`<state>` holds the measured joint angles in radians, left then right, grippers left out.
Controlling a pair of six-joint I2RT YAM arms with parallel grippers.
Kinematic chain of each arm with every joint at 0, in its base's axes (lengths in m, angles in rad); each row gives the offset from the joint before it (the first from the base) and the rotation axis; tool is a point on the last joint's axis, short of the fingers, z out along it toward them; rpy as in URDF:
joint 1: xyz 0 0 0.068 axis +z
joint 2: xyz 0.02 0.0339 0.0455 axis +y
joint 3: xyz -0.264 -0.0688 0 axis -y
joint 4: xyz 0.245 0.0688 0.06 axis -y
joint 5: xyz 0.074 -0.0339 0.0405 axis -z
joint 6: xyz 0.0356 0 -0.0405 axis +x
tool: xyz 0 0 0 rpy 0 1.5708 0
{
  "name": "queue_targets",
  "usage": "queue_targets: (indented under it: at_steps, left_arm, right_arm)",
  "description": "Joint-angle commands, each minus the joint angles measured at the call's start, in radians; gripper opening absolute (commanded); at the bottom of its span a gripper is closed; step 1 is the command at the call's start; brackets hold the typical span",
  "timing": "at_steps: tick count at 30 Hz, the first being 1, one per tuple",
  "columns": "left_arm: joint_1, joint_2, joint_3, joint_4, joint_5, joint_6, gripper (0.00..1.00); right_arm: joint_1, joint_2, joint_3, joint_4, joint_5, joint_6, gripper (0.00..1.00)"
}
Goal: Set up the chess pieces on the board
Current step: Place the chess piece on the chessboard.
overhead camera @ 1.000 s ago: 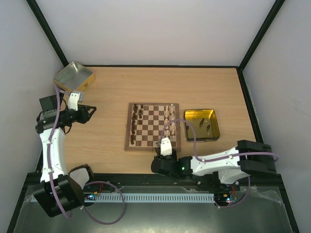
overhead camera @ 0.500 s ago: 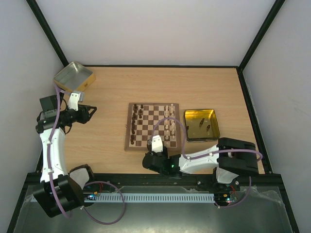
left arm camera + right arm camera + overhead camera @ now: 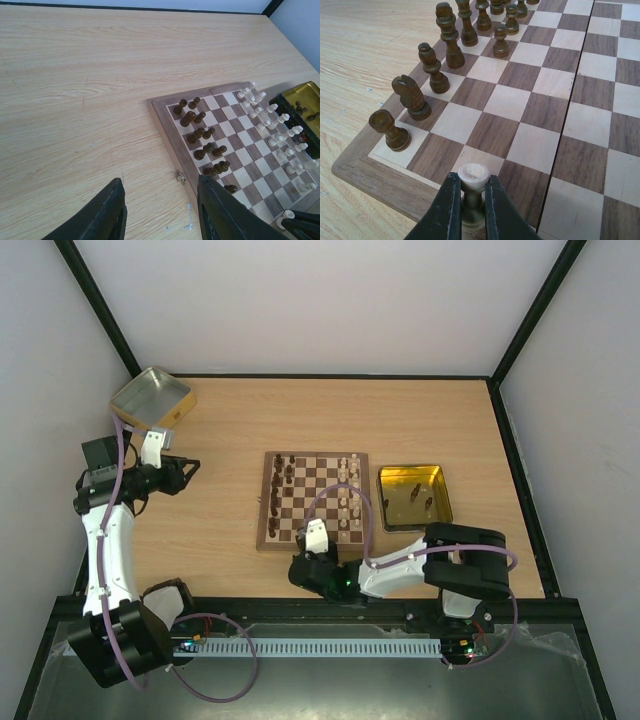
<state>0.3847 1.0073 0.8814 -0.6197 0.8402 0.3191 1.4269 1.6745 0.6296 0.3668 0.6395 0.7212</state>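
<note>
The board (image 3: 262, 502) lies mid-table, dark pieces (image 3: 281, 488) along its left columns and cream pieces (image 3: 347, 490) along its right. My right gripper (image 3: 310, 539) is at the board's near edge, left of centre. In the right wrist view it (image 3: 472, 200) is shut on a cream piece (image 3: 473, 175) with a flat round top, held upright over the near rim (image 3: 375, 177), right of the dark pieces (image 3: 447, 37). My left gripper (image 3: 190, 468) hangs open and empty over bare table left of the board. The left wrist view shows its fingers (image 3: 107, 212) apart.
A gold tray (image 3: 383, 502) with a few pieces in it stands right of the board, also in the left wrist view (image 3: 300, 97). A second gold tin (image 3: 152, 398) sits at the far left corner. A small metal latch (image 3: 180, 176) juts from the board's left edge.
My right arm has moved left along the board's near edge, carrying the cream piece. The left arm has not moved.
</note>
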Motion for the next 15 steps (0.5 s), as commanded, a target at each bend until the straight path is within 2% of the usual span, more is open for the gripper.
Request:
queue_targets:
  at_steps: [1,9,13,15]
  left_arm:
    - [-0.005,-0.012,-0.008,-0.015,0.03,0.017,0.4]
    - [-0.011,-0.011,-0.009,-0.014,0.028,0.016,0.41]
    - [-0.016,-0.01,-0.009,-0.013,0.028,0.015,0.41]
    - [-0.017,-0.01,-0.009,-0.013,0.026,0.015,0.41]
  right_arm:
    - [-0.006,0.036,-0.003,0.047,0.05,-0.003,0.06]
    - [-0.007,0.038,0.004,0.027,0.037,0.003,0.32]
    - [-0.009,0.03,0.01,0.013,0.036,0.007,0.4]
    - [-0.01,0.015,0.011,0.009,0.036,0.007,0.42]
